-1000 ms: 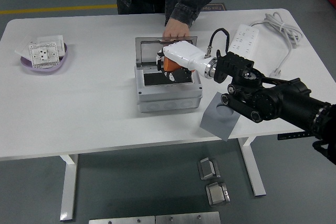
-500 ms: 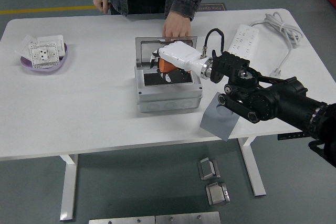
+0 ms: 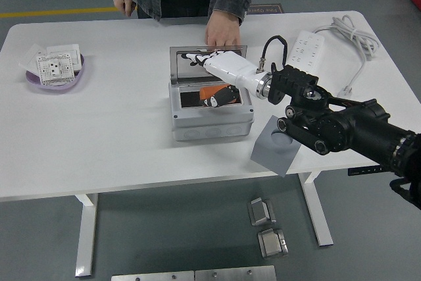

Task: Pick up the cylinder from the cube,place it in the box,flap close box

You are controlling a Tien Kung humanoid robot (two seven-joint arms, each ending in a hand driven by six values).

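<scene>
The orange cylinder (image 3: 216,94) lies on its side inside the grey box (image 3: 210,124) at the table's middle. The box's lid (image 3: 206,54) stands open and upright at its far side. My right hand (image 3: 195,61), white with a black arm behind it, hovers above the box in front of the lid, fingers spread and holding nothing. A person's hand (image 3: 222,32) rests on the lid's top edge. The grey cube (image 3: 272,147) sits at the table's near edge, under my right arm. My left hand is out of sight.
A purple bowl (image 3: 39,82) with white socket plates stands at the far left. A white power strip (image 3: 308,47) and its cable (image 3: 355,37) lie at the far right. The person stands at the table's far side.
My right hand let go of the orange cylinder, which now lies in the box. The hand opened in front of the lid.
</scene>
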